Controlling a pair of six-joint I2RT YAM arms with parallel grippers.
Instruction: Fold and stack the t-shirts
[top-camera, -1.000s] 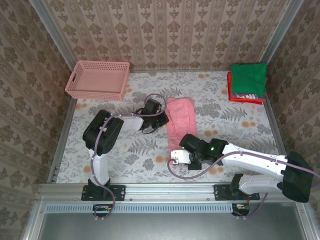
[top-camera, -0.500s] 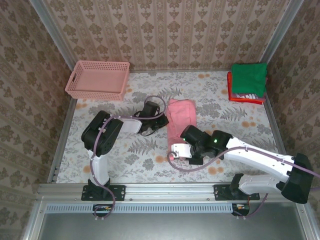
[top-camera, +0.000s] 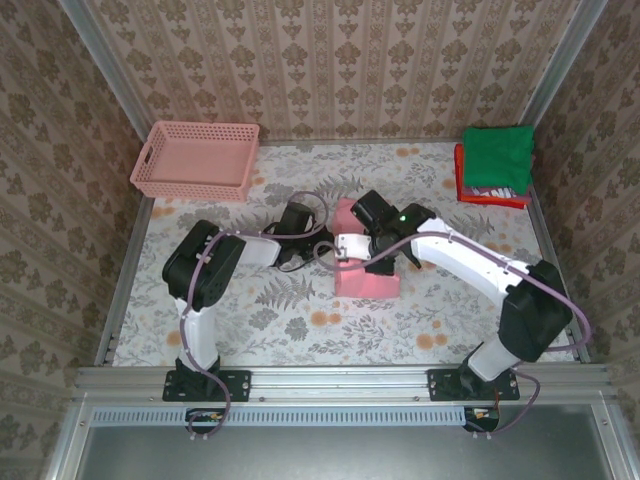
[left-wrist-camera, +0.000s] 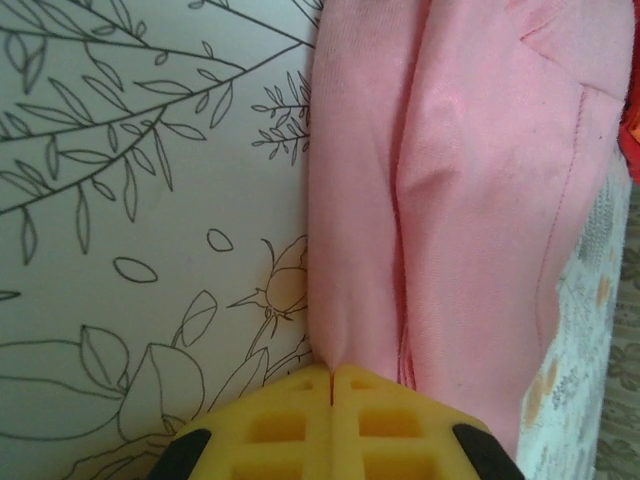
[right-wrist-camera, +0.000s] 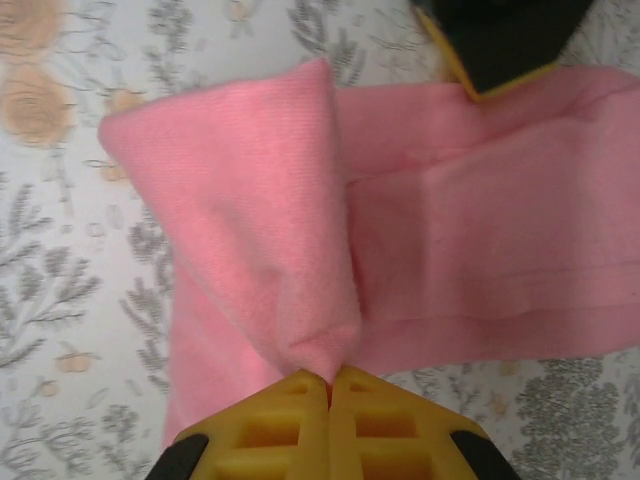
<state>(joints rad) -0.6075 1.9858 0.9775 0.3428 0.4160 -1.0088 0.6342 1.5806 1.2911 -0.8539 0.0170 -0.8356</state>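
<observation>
**Item.** The salmon-pink t-shirt lies at mid-bench, already narrowed to a long strip, well apart from the folded stack with the green shirt on top at the far right corner. The pink basket stands at the far left.

**Grip.** The right gripper is closed on one end of the strip, and the cloth rises in a cone from its tips above the flat part. The left gripper is closed on the shirt's left edge, low against the bench.

**Risks.**
- The fold may land skewed, because the raised end is pinched at a single point and its corners hang free.
- The cloth may slip out of the right gripper if the pull is sharp.
- The whole strip may drag across the bench if the left gripper's hold on that edge gives way.
- The two grippers work close together over the shirt, so contact between them or their cables is possible.

**Change.** A second ago the strip lay at full length and the right gripper was at its near end. That gripper has since swung toward the far end, carrying the hem over the middle. The left gripper has barely moved.
</observation>
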